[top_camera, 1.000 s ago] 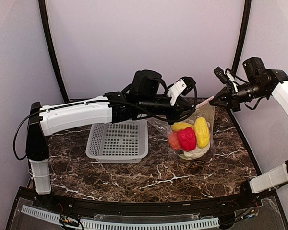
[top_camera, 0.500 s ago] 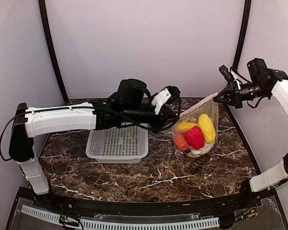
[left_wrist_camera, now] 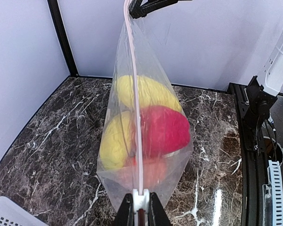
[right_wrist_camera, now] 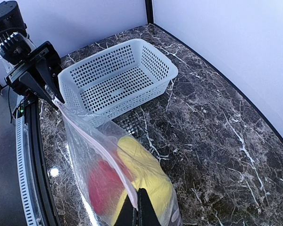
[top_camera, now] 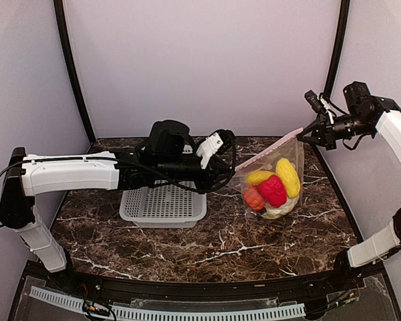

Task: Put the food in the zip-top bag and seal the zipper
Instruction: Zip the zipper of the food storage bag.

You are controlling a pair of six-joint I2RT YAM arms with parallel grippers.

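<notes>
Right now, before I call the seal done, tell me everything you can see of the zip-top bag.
The zip-top bag is clear, floppy plastic, held up slanted, its pinkish-white zipper stretched taut between the left fingers at the lower end and the right fingers at the higher. The strip reads as one closed line. Yellow, red and orange food sags in its belly. Whether the bottom rests on the marble table is unclear.

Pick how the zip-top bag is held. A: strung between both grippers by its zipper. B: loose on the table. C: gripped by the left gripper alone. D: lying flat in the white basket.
A: the left gripper pinches one end of the zipper, the right gripper the other, and the zip-top bag hangs between them.
</notes>
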